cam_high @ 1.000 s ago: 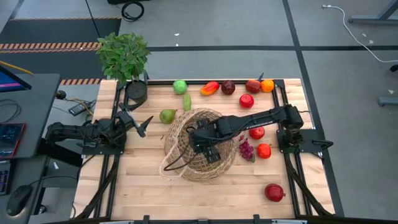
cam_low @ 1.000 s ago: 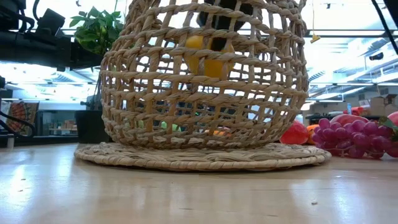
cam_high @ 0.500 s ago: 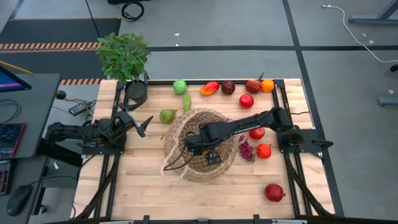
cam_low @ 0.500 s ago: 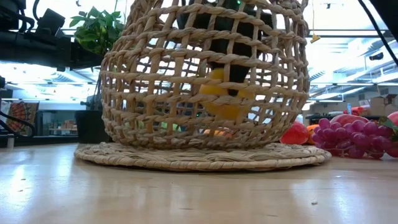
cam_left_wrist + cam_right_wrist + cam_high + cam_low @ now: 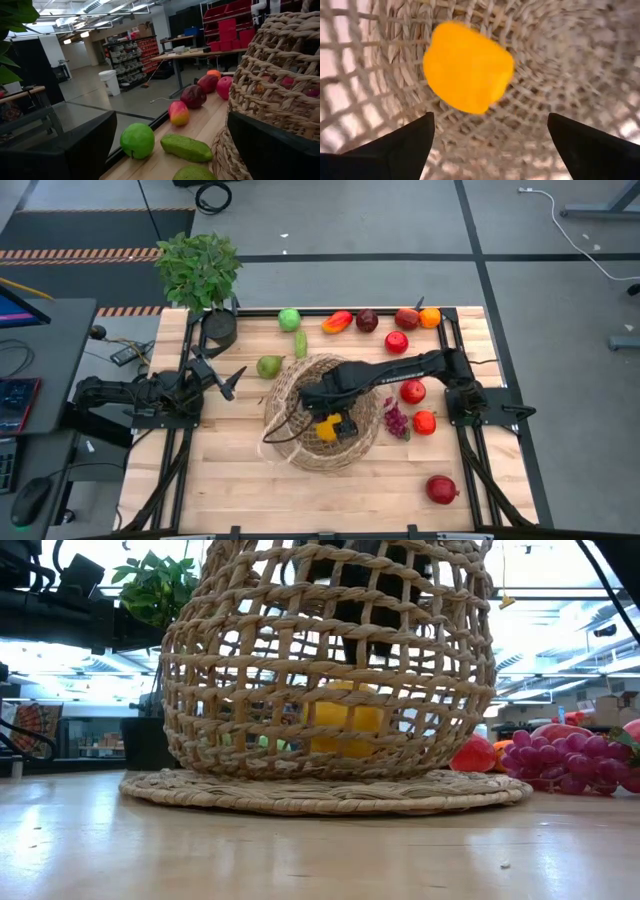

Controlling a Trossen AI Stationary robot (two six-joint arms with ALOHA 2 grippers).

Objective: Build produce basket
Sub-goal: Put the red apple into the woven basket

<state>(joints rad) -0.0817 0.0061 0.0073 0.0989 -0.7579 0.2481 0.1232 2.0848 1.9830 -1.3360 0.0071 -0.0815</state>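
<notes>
Currently, key relation: the round yellow-orange fruit piece (image 5: 468, 67) is seen directly ahead of the right end effector (image 5: 489, 131), apart from both fingers, inside the tan woven wicker basket (image 5: 290, 385).
Right end effector: spread wide, nothing gripped; held within the basket's mouth.
Fruit: smooth, lumpy, no clear long axis; resting on the basket floor.
Left end effector (image 5: 225, 380): wide open, empty, parked beside the green pear (image 5: 269, 366).
Remaining produce: the purple grape bunch (image 5: 396, 420) is judged nearer the right arm.
Worktop (image 5: 230, 480): pale wood.

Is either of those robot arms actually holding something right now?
No. The right gripper is open over the yellow fruit lying in the woven wicker basket; the left gripper is open, empty.
</notes>
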